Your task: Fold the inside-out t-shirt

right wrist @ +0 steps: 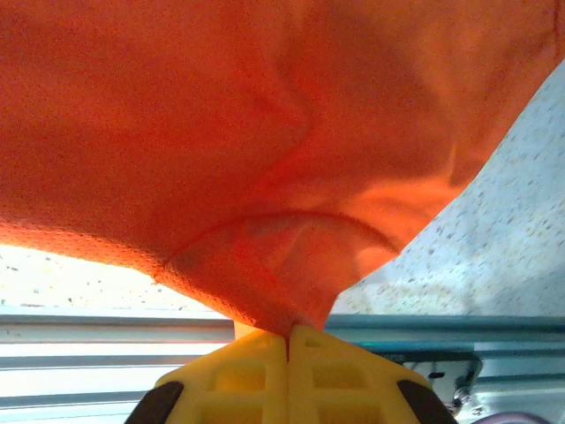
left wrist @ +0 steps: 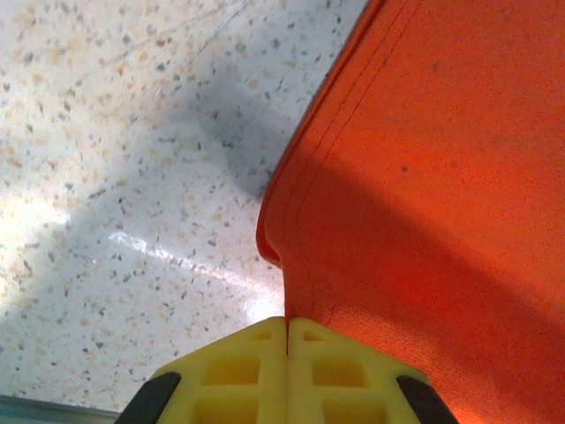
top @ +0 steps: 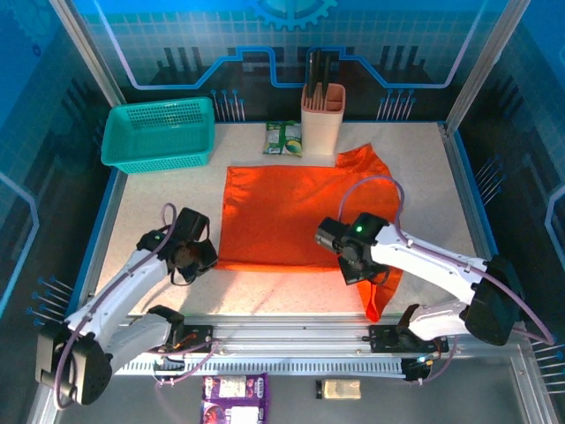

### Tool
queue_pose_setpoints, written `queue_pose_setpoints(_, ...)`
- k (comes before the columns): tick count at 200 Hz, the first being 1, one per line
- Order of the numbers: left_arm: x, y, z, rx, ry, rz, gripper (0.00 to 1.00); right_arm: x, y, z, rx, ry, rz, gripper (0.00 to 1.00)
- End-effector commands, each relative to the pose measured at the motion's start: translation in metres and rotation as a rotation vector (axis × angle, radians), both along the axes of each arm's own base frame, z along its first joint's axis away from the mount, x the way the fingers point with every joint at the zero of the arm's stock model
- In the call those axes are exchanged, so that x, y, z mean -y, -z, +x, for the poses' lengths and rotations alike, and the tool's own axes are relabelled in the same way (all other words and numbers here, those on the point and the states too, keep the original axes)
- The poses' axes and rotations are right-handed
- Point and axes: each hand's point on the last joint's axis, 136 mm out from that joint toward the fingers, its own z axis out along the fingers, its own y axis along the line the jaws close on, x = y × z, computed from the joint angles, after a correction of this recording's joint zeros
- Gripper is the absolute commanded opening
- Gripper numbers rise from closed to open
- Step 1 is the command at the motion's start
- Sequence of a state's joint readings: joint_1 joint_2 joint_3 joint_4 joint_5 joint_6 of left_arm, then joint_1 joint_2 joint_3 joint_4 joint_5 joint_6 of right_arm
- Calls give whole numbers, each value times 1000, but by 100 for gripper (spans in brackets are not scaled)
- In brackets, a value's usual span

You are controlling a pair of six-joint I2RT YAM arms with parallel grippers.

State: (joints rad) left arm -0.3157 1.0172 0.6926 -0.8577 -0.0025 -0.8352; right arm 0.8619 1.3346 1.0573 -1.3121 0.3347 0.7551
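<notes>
The worktop (top: 291, 296) is carrying the shirt (top: 291, 212), which is lying mostly flat and stretching away from both pincers toward the far side. The step in hand looks like lifting the near hem for a first fold. Doing it well probably means raising both corners together and level, with the hem taut between them so the cloth is not sagging or dragging wrinkles along. The left arm (top: 132, 283) and right arm (top: 433, 261) are reaching forward and low, wrists angling inward. The left pincer (left wrist: 287, 329) is pinching the near left hem, jaws closed on it. The right pincer (right wrist: 289, 332) is clamping a bunched fold at the near right.
</notes>
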Motion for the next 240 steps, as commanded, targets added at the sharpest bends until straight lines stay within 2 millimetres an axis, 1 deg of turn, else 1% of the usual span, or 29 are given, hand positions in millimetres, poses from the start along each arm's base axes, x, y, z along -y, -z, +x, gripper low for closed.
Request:
queue_pose_setpoints(1,-2,-12,25,44,41,41,0,5,-9,22,0,-81,-30,0)
queue_pose_setpoints(16,-2,-16,41,53,69,57,0,3,-8,38,-4,-98,-24,0)
queue_pose_setpoints(51,-5,-21,75,55,118,105,0,2,2,75,-39,-138,-52,0)
queue_pose_setpoints(71,-10,-16,91,34,136,137,0,-1,11,93,-62,-155,-65,0)
queue_pose_setpoints(94,-9,-11,108,23,162,150,0,-4,19,112,-78,-171,-89,0)
queue_pose_setpoints(125,-10,7,124,-29,193,175,1,-7,33,134,-104,-187,-104,0)
queue_pose_setpoints(172,-10,29,144,-71,226,198,5,-6,58,151,-165,-195,-129,0)
queue_pose_setpoints(189,-12,34,149,-82,230,214,6,-7,63,155,-173,-192,-137,1)
queue_pose_setpoints(195,-13,36,150,-86,230,219,7,-7,63,156,-172,-191,-138,3)
queue_pose_setpoints(212,-15,39,153,-97,235,233,10,-6,60,157,-164,-179,-146,14)
queue_pose_setpoints(229,-18,37,154,-98,235,244,12,-3,51,157,-142,-162,-152,23)
queue_pose_setpoints(240,-22,34,153,-92,226,251,12,-1,40,155,-121,-153,-151,28)
